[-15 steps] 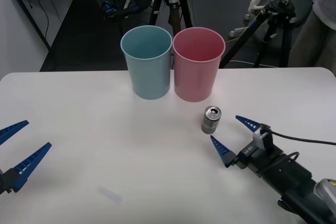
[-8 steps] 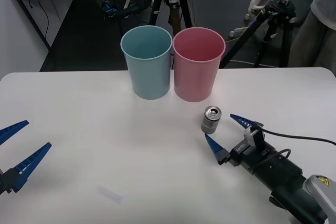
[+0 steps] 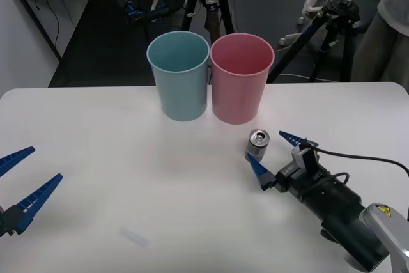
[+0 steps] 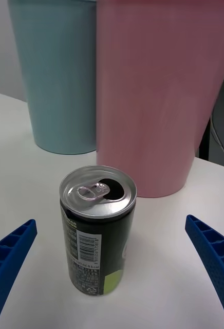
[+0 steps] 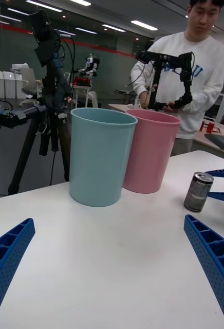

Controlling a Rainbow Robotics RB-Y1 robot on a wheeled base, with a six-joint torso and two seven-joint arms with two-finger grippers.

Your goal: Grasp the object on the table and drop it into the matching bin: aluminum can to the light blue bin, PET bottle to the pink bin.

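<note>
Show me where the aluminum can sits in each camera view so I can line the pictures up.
Front view: the aluminum can stands on the table, right of centre, before the pink bin, between the open fingers of the right gripper.
Right wrist view: aluminum can, low centre.
Left wrist view: aluminum can, right edge, mid-height.
Shared landmark: the pink bin beside the light blue bin.

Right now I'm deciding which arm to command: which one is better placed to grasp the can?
Right. The right gripper has its open jaws on either side of the small silver-grey metal can. The left gripper sits open at the white table's far left edge.
</note>
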